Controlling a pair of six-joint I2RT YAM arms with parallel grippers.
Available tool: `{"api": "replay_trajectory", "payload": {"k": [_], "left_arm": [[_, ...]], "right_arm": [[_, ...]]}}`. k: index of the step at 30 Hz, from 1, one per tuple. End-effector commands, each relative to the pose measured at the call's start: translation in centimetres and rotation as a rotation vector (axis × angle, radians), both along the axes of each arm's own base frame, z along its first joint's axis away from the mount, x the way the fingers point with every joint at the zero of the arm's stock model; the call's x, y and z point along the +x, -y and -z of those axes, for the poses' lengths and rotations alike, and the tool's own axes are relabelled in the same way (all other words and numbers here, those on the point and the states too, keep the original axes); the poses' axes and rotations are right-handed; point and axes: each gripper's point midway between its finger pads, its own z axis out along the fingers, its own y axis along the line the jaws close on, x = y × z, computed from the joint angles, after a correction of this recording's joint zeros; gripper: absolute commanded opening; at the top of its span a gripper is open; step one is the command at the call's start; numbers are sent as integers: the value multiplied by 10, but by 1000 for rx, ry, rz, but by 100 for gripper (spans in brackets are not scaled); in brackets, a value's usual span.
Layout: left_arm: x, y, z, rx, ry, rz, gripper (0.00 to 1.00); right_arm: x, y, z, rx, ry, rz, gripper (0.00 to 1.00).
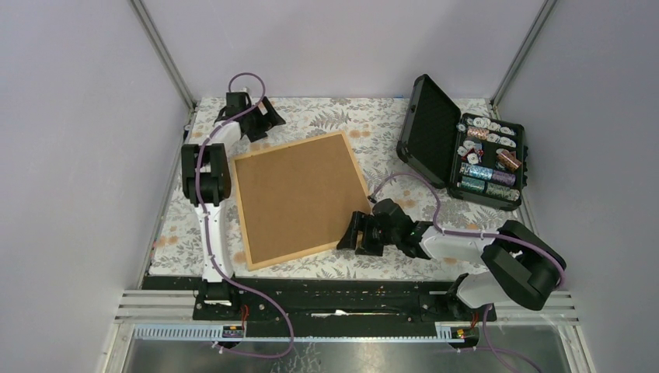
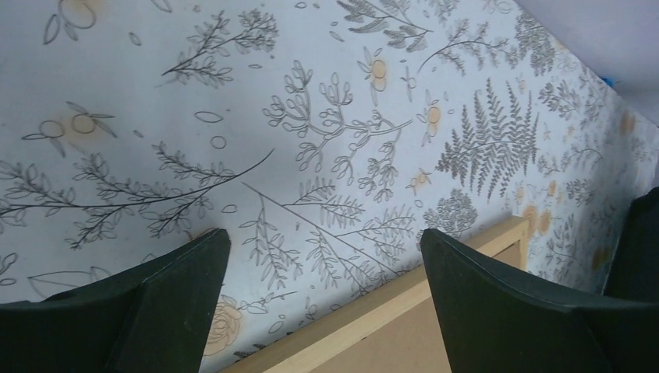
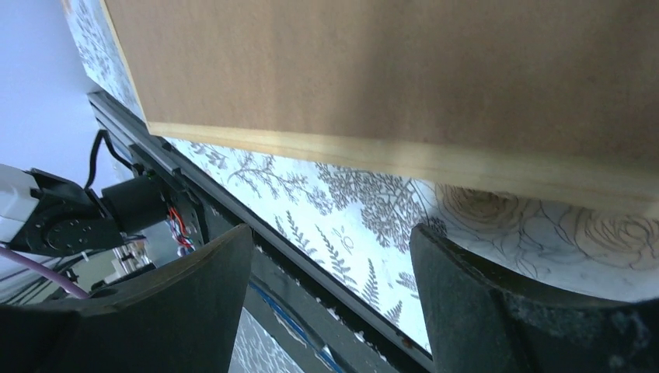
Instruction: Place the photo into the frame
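We are seeing both pincers standing spread and empty: the left gripper hovering near the frame at its upper-left corner, the right gripper sitting just beside its lower-right corner.

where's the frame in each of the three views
top external: frame lies mid-table, tilted, brown board filling it.
left wrist: its wood edge runs diagonally across the bottom.
right wrist: its wood edge crosses the upper half, board above it.
shared landmark: the floral cloth under it, seen in all three.
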Motion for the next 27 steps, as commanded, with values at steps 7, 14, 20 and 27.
{"api": "replay_trajectory", "payload": {"k": [7,14,20,27], "left_arm": [[-73,-12,61,10,-334,-53,99],[-170,-30,55,-70,-493,-134,99],[-230,-41,42,-71,-510,-137,99],[-253,-75,36,-3,-522,-200,99]], "right_arm": [[57,5,6,37,44,172,81],[115,19,-3,-20,138,79,81],[116,43,-4,-242,105,16,82],[87,61,-21,-245,48,75,80]]}}
